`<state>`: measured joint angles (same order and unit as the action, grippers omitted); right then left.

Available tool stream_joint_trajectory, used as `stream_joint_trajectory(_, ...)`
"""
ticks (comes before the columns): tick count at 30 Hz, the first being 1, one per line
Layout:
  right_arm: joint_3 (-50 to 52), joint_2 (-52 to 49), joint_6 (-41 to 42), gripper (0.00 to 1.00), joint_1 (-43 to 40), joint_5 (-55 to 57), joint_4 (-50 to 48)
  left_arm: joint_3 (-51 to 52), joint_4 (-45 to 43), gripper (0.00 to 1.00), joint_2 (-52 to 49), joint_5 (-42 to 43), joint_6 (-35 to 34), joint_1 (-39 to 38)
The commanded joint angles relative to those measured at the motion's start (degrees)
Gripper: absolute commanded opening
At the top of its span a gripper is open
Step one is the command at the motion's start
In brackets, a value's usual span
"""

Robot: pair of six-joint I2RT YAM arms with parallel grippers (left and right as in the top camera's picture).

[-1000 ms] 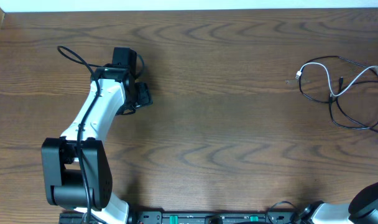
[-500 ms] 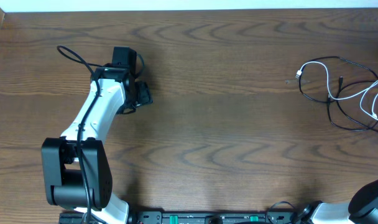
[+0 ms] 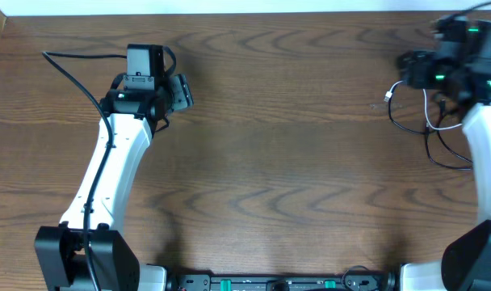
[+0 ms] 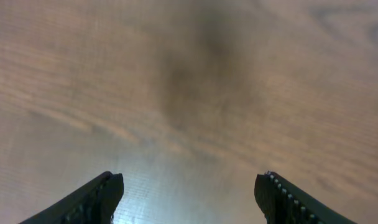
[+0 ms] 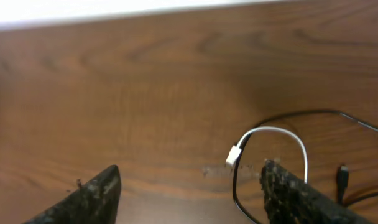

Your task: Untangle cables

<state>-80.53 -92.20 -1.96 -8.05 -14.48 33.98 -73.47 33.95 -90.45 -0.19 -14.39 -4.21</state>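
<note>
1. Count: one wooden table (image 3: 294,162), two arms, two grippers and two cables, one black and one white.
2. Left arm (image 3: 108,170): it reaches from the near left edge towards the far left of the table.
3. Left gripper (image 3: 183,90): its tip points right. In the left wrist view its two fingers (image 4: 92,199) stand wide apart. It holds nothing, and only bare wood lies below it.
4. Black cable (image 3: 407,126): it lies at the far right of the table in loose loops and crosses the white one. One curve bulges left and another runs towards the near side. In the right wrist view it arcs over the white cord (image 5: 313,114). The right arm hides its right part, so its long axis cannot be told.
5. White cable (image 3: 426,105): it lies in the same heap, far right. Its small plug is its leftmost part and faces left. From there the cord bends in an arch (image 5: 277,131) and runs back to the right.
6. Right gripper (image 3: 409,66): it hangs over the left part of the heap, with its tip pointing left. Its fingers (image 5: 92,196) are spread well apart and clasp nothing. The white plug lies on the wood between them in the wrist view.
7. Right arm (image 3: 481,162): it comes up from the near right corner and covers part of both cables.
</note>
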Motion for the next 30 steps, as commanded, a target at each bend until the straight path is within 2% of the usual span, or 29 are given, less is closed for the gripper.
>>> stream_joint_trajectory(1, -0.35, -1.29, -6.73, 0.73, 4.81, 11.28, 2.97, -0.92, 4.42, 0.73, 0.15, -0.55, 1.73, 0.28)
stream_joint_trajectory(3, -0.35, -2.1, -8.33, 0.82, 7.32, 12.85, 6.12, -0.92, 8.2, 0.73, 0.28, -0.7, 1.75, 0.31)
stream_joint_trajectory(6, -0.35, -3.23, -7.65, 0.89, 9.42, 11.85, 9.55, -0.92, 12.44, 0.73, 0.72, -3.58, 1.75, 0.28)
stream_joint_trajectory(7, -0.26, -3.91, -5.92, 0.99, 10.45, 11.28, 11.43, -0.92, 14.75, 0.73, 1.46, -5.86, 1.7, 0.28)
stream_joint_trajectory(11, 0.17, -4.33, -0.81, 0.99, 11.15, 10.84, 15.32, -0.87, 17.18, 0.73, 4.0, -6.32, 1.68, 0.28)
stream_joint_trajectory(15, 0.31, -3.58, 0.22, 0.99, 11.04, 9.99, 18.73, 0.72, 18.14, 0.73, 8.04, -6.27, 1.68, 0.28)
stream_joint_trajectory(20, 4.59, 0.63, 0.22, 0.99, 11.04, 8.96, 15.54, 6.19, 15.08, 0.73, 15.15, -6.27, 1.7, 0.28)
stream_joint_trajectory(25, 18.91, 13.7, 1.75, 0.99, 11.04, 8.98, 4.0, 16.26, 8.04, 0.73, 27.47, -3.87, 1.4, 0.28)
stream_joint_trajectory(30, 31.89, 30.6, 5.35, 0.99, 10.99, 12.85, -2.05, 23.34, 7.48, 0.73, 38.66, -3.89, -5.51, 0.28)
